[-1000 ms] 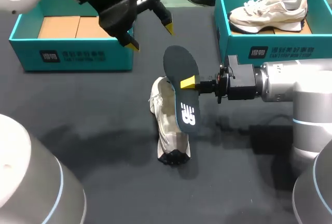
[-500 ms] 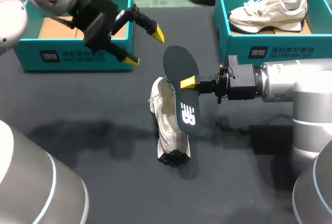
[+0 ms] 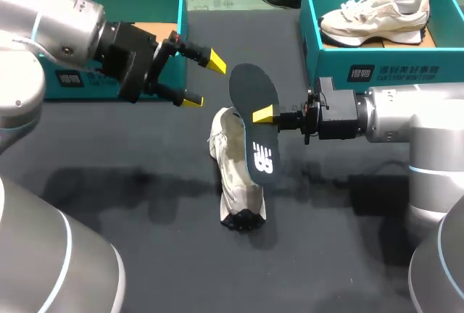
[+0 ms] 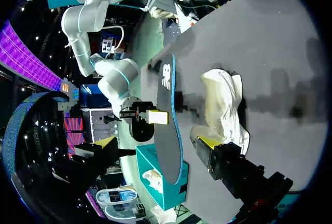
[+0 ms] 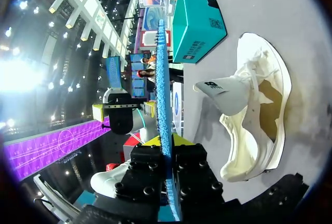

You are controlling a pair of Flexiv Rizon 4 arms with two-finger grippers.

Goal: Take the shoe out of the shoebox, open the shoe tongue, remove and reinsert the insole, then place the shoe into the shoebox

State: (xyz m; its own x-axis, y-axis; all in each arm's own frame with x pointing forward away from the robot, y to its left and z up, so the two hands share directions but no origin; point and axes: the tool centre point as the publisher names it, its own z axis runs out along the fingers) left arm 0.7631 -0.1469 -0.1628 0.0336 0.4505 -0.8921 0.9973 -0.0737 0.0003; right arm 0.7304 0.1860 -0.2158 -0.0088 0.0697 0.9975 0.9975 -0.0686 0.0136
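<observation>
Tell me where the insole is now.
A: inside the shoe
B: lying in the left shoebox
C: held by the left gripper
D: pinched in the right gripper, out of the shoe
D: the right gripper clamps the insole from both sides, the shoe lies beside it without it, and the left gripper is open and empty.

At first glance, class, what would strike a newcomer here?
The dark insole, held flat by the right gripper at mid-table, beside the white shoe lying on the table. Then the open left gripper beside the insole's far end, and a second shoe in the right-hand teal shoebox.
</observation>
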